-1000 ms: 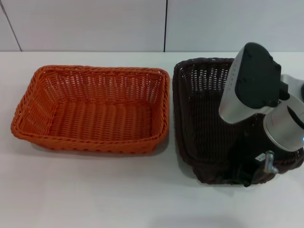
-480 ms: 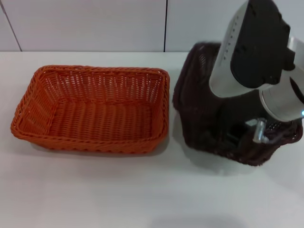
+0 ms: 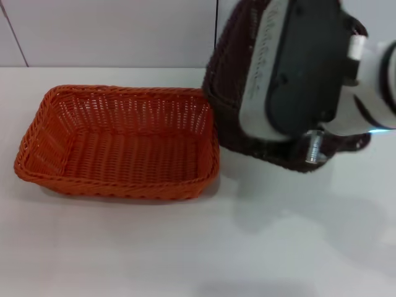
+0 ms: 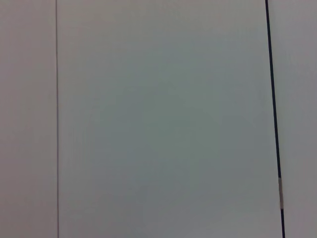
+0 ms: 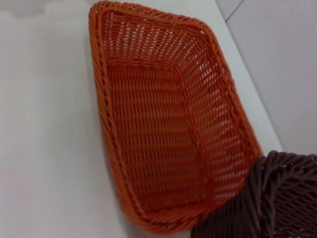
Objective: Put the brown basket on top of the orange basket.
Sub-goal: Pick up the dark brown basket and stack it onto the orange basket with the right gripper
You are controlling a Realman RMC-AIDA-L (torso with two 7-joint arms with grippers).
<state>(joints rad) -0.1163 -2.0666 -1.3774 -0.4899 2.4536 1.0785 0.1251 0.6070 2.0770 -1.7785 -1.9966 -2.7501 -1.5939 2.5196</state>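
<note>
The orange basket (image 3: 117,91) sits flat on the left half of the white table; it also shows in the right wrist view (image 5: 163,124). The brown basket (image 3: 224,105) hangs tilted in the air at the right, its left side at the orange basket's right rim. A corner of it shows in the right wrist view (image 5: 267,198), over the orange basket's corner. My right gripper (image 3: 306,154) holds the brown basket by its near rim; the wrist housing hides the fingers. My left gripper is out of view.
The white table (image 3: 185,247) runs in front of and to the right of the baskets. A pale panelled wall (image 3: 111,31) stands behind the table; the left wrist view shows only the wall (image 4: 158,119).
My right arm has lifted the brown basket off the table, tilted it and carried it up and left to the orange basket's right rim. The orange basket has not moved.
</note>
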